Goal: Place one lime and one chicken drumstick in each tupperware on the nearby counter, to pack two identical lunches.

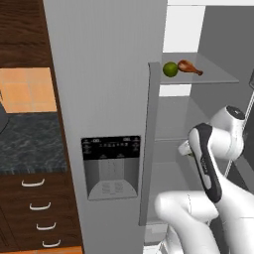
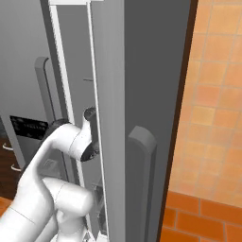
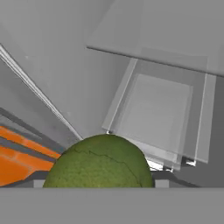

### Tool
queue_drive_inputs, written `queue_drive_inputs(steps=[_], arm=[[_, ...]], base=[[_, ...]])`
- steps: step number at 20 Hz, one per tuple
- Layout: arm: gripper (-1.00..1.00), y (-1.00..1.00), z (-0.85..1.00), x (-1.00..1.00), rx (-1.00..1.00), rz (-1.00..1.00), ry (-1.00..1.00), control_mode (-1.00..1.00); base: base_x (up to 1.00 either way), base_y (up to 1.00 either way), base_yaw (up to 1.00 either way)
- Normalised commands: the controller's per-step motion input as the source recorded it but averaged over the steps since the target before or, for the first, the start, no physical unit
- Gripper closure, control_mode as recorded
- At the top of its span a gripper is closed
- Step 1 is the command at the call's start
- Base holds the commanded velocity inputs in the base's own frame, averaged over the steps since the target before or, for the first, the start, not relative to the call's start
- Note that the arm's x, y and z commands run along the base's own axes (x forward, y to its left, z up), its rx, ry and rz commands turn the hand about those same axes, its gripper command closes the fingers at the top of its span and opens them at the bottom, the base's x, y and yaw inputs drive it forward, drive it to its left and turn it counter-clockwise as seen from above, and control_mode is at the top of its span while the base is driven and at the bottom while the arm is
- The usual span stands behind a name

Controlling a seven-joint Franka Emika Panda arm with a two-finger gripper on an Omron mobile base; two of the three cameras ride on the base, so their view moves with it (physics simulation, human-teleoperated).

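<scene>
The fridge door stands open and the white arm [image 1: 208, 163] reaches right into the compartment, elbow bent, forearm slipping behind the door edge. Up on the glass shelf [image 1: 218, 75] sits a lime [image 1: 170, 69], glossy and green, and just beside it, to the right, the chicken drumstick [image 1: 189, 67] lies on its side with the thin bone pointing away from the fruit. The two look to be touching or very nearly so.

Down at the hand, a second lime [image 3: 99, 162] bulges huge and close, its rough green skin sitting right between the fingertips. The tips themselves show on either side of the fruit, but I cannot tell for sure whether the pincer is clamped on it or merely spread around it. Beyond it there are pale fridge walls, a clear shelf overhead and a clear drawer [image 3: 159, 120].

Off to the left, the dark marbled counter [image 1: 30, 144] runs above brown drawers with curved silver handles [image 1: 32, 183], and the dispenser panel [image 1: 110, 166] faces out on the closed fridge door
</scene>
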Motion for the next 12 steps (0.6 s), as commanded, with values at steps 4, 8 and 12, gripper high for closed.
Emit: queue_drive_inputs(steps=[4, 8, 12], arm=[[1.00, 0.12, 0.00, -1.00, -0.01, 0.00, -0.06, -1.00], [1.00, 0.22, 0.00, -0.75, -0.03, 0.00, -0.04, 1.00], [1.00, 0.00, 0.00, 0.00, 0.00, 0.00, 0.00, 1.00]], base=[[0.00, 0.00, 0.00], [-0.25, 0.13, 0.01], [-0.71, 0.94, 0.04]])
